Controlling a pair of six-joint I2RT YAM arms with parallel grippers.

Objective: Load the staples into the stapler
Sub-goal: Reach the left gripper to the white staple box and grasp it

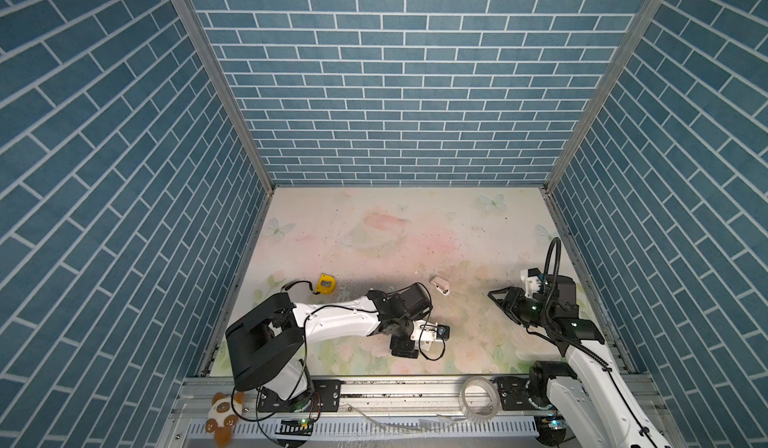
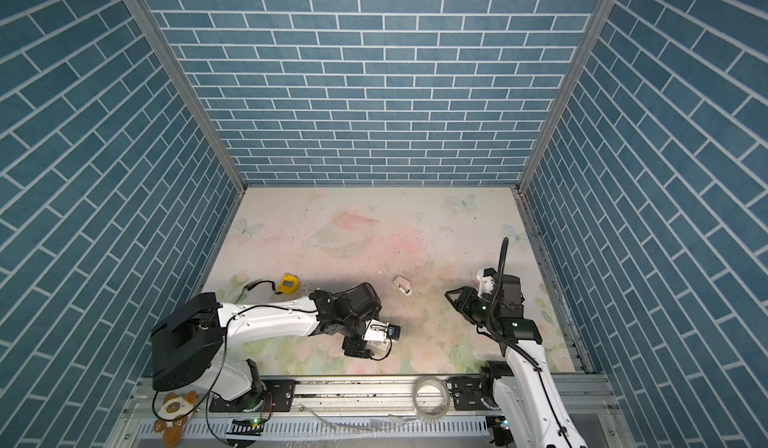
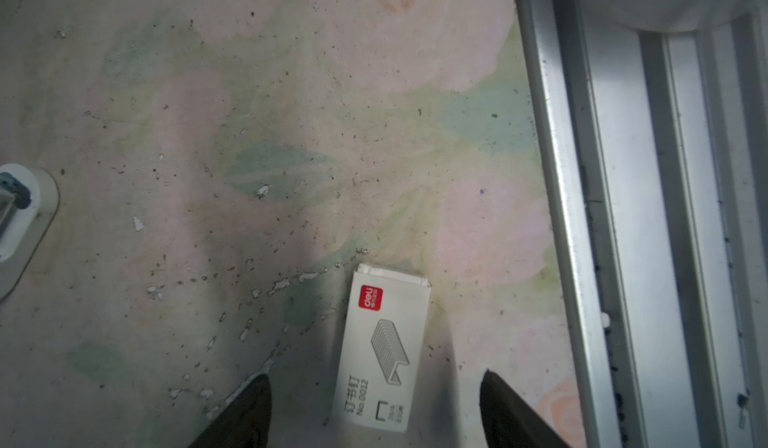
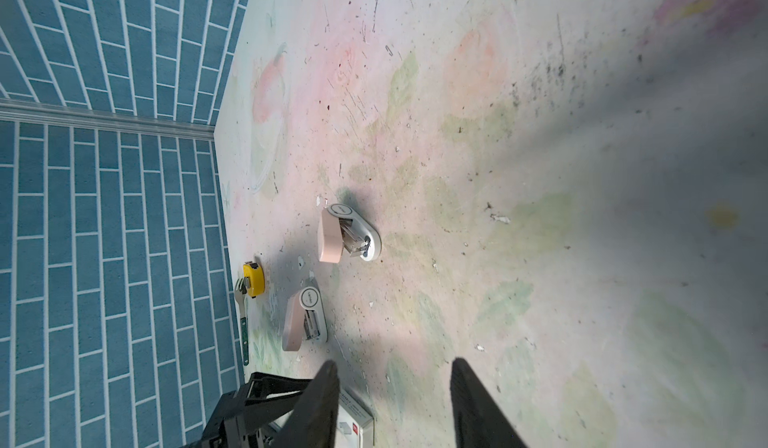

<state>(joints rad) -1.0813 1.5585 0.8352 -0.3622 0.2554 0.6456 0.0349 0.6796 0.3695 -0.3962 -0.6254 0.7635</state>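
The staple box (image 3: 380, 350) lies flat on the flowery table (image 3: 249, 113), near the metal rail (image 3: 582, 217) at the table's front edge. It is a small white box, longer than it is wide. It has a red square with white letters at one end. A grey drawing of a bunch of staples is in the middle, and grey print is at the other end. A white inner part peeks out a little at the red end.

The left gripper (image 3: 376, 408) points down over the box with its jaws open. One dark finger is on each side, and neither touches the box. In both top views this spot is low in the middle of the frame, and the arm hides the box.

Farther back, at the right of the frame, the right gripper (image 4: 395, 404) has its jaws open with nothing between them. Past it sits a pink and white stapler (image 4: 347, 236), and its metal inside shows. A second stapler (image 4: 303, 321) just like it sits closer to the left arm. A yellow tape measure (image 1: 325, 283) lies left of the middle, with a fork (image 4: 243, 321) just beside it.
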